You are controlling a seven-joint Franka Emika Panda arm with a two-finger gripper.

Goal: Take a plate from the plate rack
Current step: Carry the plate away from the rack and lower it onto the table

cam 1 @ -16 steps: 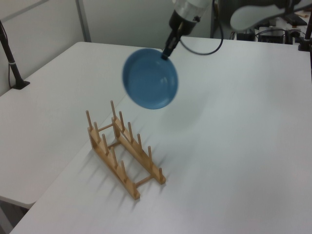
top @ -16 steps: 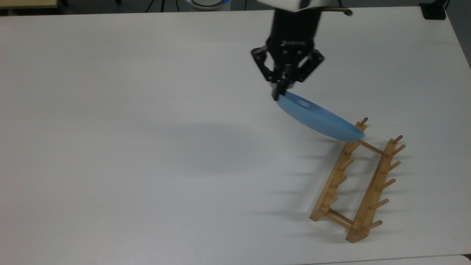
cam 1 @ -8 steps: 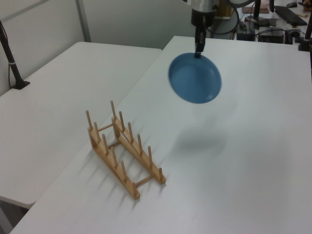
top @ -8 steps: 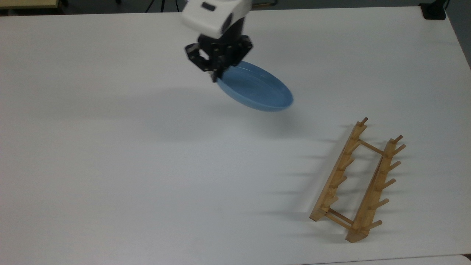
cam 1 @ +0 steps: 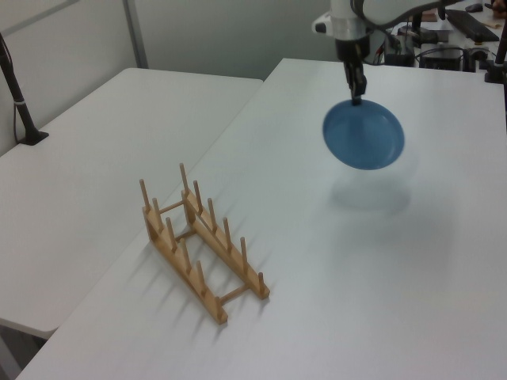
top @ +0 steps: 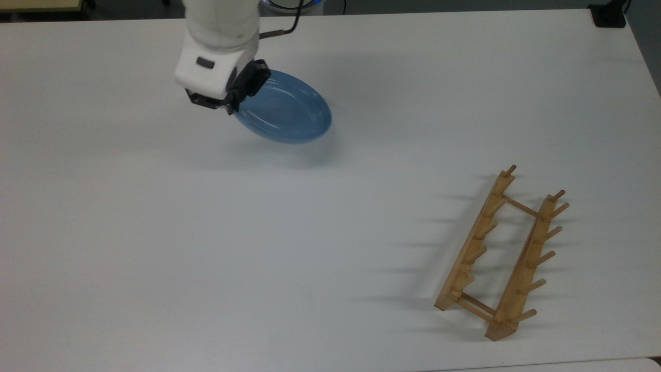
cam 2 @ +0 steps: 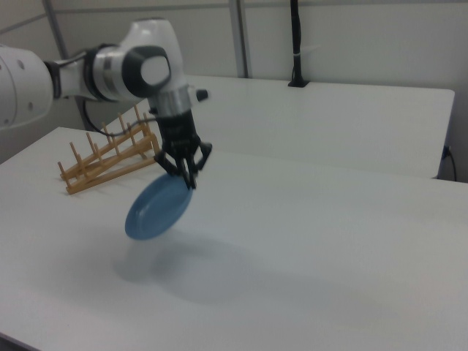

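Note:
The light-blue plate (top: 283,110) hangs tilted just above the white table (top: 155,232), held by its rim in my gripper (top: 230,107), which is shut on it. In the left view the plate (cam 1: 364,134) dangles below the gripper (cam 1: 356,98), far from the rack. The right view shows the gripper (cam 2: 186,178) pinching the upper edge of the plate (cam 2: 156,208). The wooden plate rack (top: 500,255) stands with nothing in it at the top view's lower right, also seen as the plate rack (cam 1: 198,245) and the plate rack (cam 2: 110,157).
A second white table (cam 1: 103,119) adjoins on the left view's left, with a black clamp post (cam 1: 17,95) on it. A black block (top: 609,15) sits at the top view's upper right corner. Cables and equipment (cam 1: 444,39) lie behind the table.
The arm has carried the plate away from the rack toward the top view's upper left and lowered it closer to the table. The rack has stayed put.

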